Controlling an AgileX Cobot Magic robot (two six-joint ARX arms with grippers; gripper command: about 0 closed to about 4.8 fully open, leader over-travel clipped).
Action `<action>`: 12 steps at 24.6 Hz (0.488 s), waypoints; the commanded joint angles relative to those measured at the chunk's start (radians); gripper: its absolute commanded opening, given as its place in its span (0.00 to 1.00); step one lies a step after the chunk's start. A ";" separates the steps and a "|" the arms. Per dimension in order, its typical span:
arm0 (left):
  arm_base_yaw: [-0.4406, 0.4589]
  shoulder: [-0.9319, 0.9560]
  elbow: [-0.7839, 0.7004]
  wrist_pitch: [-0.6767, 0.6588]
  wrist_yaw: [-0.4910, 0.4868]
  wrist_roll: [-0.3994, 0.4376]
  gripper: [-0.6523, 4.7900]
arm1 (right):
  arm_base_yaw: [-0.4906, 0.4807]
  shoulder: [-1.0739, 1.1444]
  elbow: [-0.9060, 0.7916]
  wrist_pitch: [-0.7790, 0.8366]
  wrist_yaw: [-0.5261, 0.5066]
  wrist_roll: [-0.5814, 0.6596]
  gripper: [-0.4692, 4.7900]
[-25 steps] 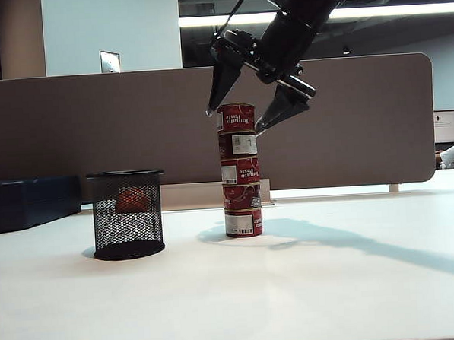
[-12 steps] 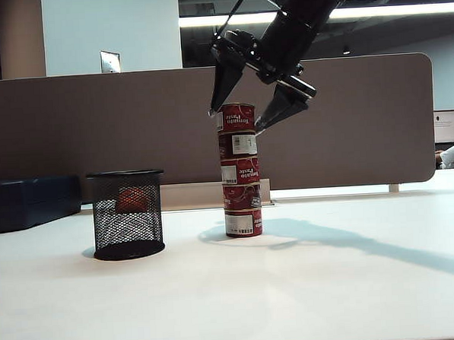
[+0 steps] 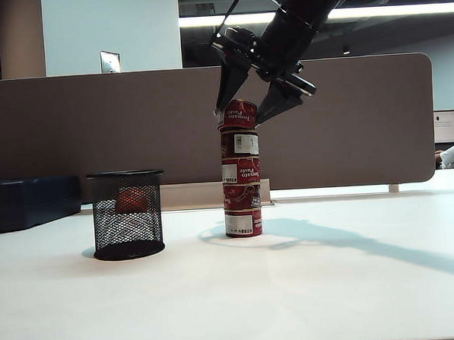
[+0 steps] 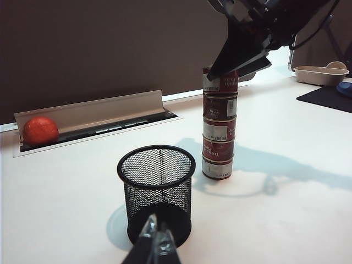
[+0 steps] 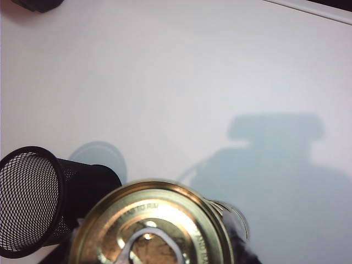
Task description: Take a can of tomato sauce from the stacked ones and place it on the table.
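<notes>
Several short red tins stand stacked (image 3: 241, 188) on the white table (image 3: 332, 286), a little right of the mesh cup. The top can of tomato sauce (image 3: 239, 114) sits slightly tilted on the stack, and my right gripper (image 3: 239, 116) comes down on it from the upper right, one finger pressed to each side. In the left wrist view the same fingers cover the top can (image 4: 220, 83) of the stack (image 4: 218, 137). The right wrist view looks straight down on its golden lid (image 5: 151, 225). My left gripper (image 4: 157, 237) is shut and holds nothing, well above the table in front of the mesh cup.
A black wire-mesh cup (image 3: 127, 213) stands left of the stack. An orange ball (image 4: 40, 130) lies in the cable trough along the brown-grey divider panel (image 3: 95, 123). A dark blue box (image 3: 31, 201) sits at the far left, and a beige tray (image 4: 322, 74) beyond the stack.
The right gripper's fingers have drawn together from wide apart onto the top can. That can now sits slightly tilted and shifted on the stack. The arm itself kept still.
</notes>
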 commanded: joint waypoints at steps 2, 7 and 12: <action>0.001 0.000 0.004 0.009 0.003 -0.003 0.11 | 0.002 -0.003 0.002 -0.011 -0.001 0.002 0.67; 0.001 0.000 0.004 0.009 0.003 -0.003 0.11 | 0.002 -0.005 0.002 -0.021 -0.001 0.002 0.67; 0.001 0.000 0.004 0.009 0.003 -0.003 0.11 | 0.002 -0.008 0.002 -0.021 -0.001 0.001 0.67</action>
